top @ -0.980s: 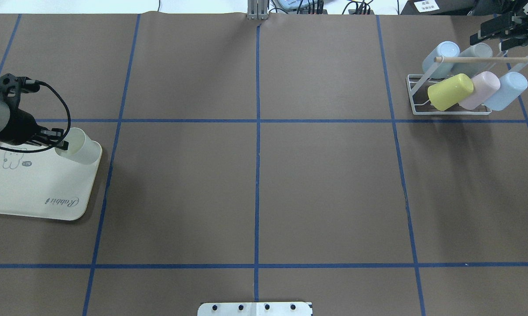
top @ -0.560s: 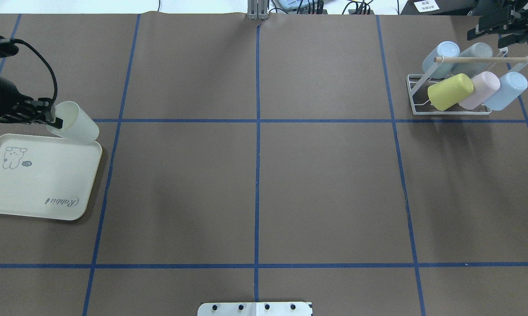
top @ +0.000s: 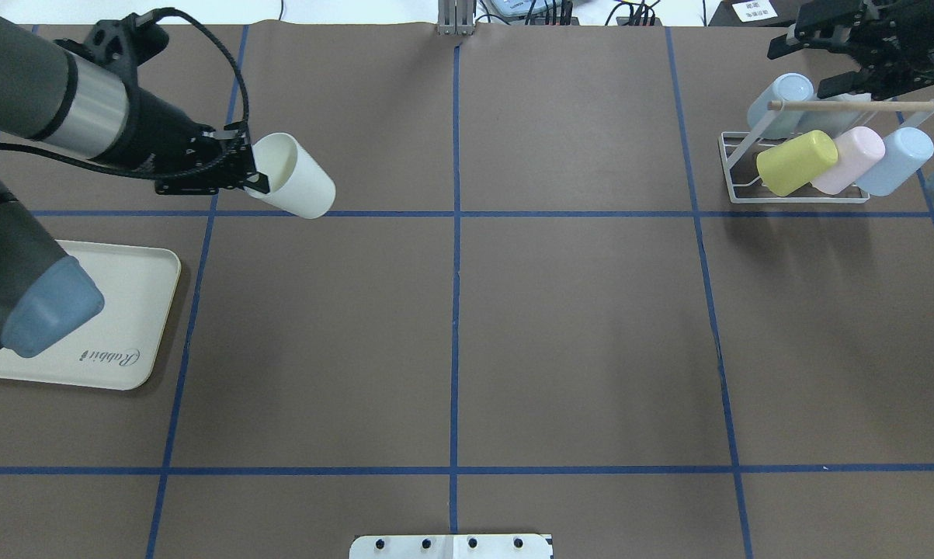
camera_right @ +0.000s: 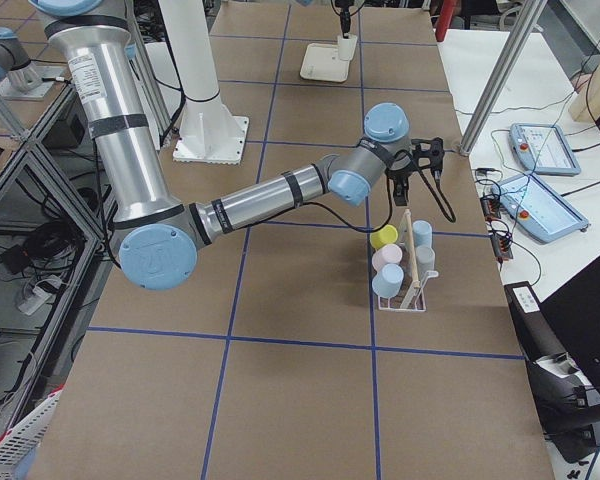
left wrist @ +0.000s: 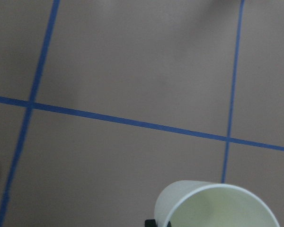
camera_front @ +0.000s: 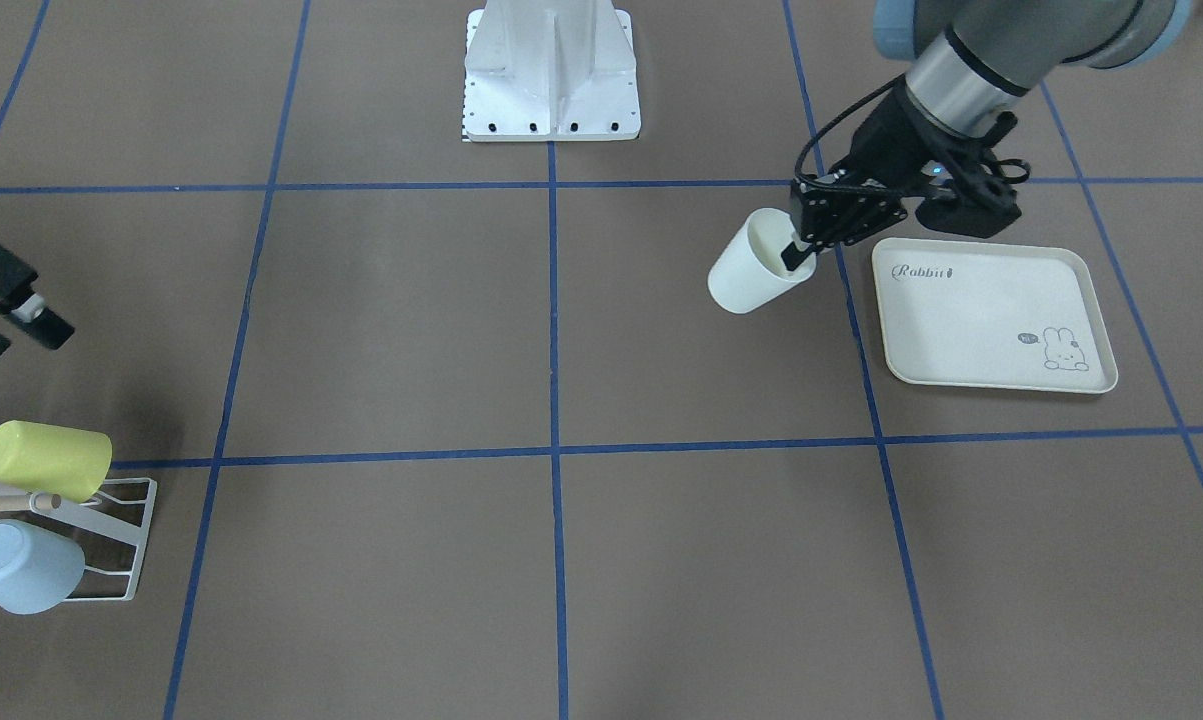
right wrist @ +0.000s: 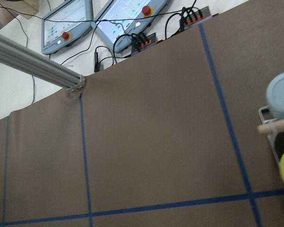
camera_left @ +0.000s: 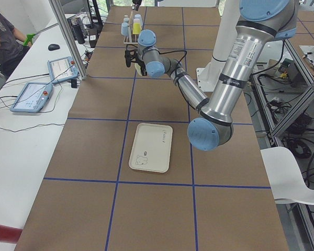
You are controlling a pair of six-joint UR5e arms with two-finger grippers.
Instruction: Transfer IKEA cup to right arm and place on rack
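The left gripper [top: 257, 180] pinches the cup [top: 300, 190] by its rim, one finger inside. It is probably light, stiff, slick plastic. The right gripper [top: 798, 71], gaping empty near the desk's far-right corner, should clasp its free body.

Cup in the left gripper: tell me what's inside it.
One finger of the left gripper reaches inside the cup at its rim; the inner wall that shows is bare. The bottom is out of sight.
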